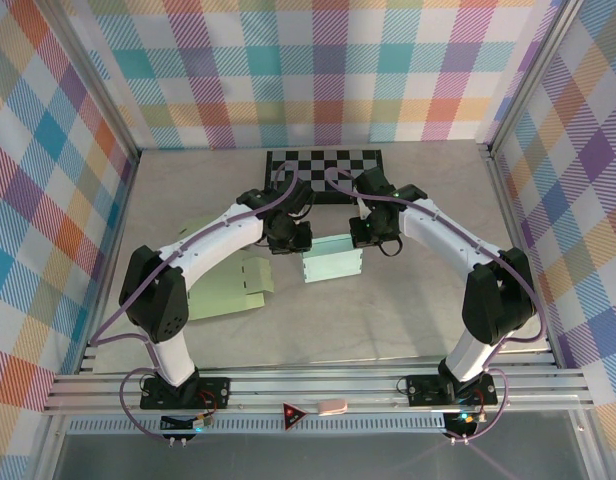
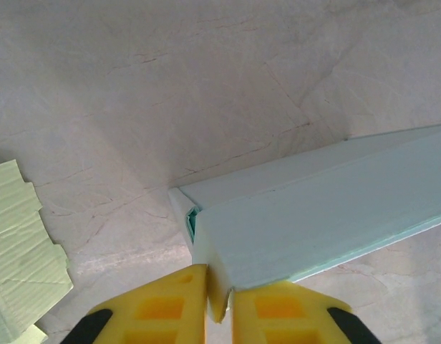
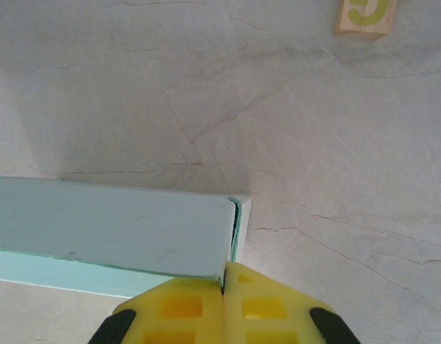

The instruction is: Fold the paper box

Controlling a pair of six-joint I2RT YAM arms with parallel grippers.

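Observation:
The paper box (image 1: 333, 263) is pale teal and lies mid-table between both arms, its walls folded up into a long low shape. My left gripper (image 1: 292, 241) is at the box's left end. In the left wrist view its yellow fingers (image 2: 170, 304) are closing on the end flap of the paper box (image 2: 328, 208), which sticks down between them. My right gripper (image 1: 367, 236) is at the box's right end. In the right wrist view the right gripper (image 3: 223, 288) has its jaws pressed together, tips against the end corner of the paper box (image 3: 113, 226).
Flat pale green cardboard sheets (image 1: 223, 285) lie left of the box and show beside the left fingers as cardboard sheets (image 2: 23, 251). A checkerboard mat (image 1: 326, 172) lies at the back. A wooden block (image 3: 365, 16) with a green figure sits beyond the box. Plaid walls enclose the table.

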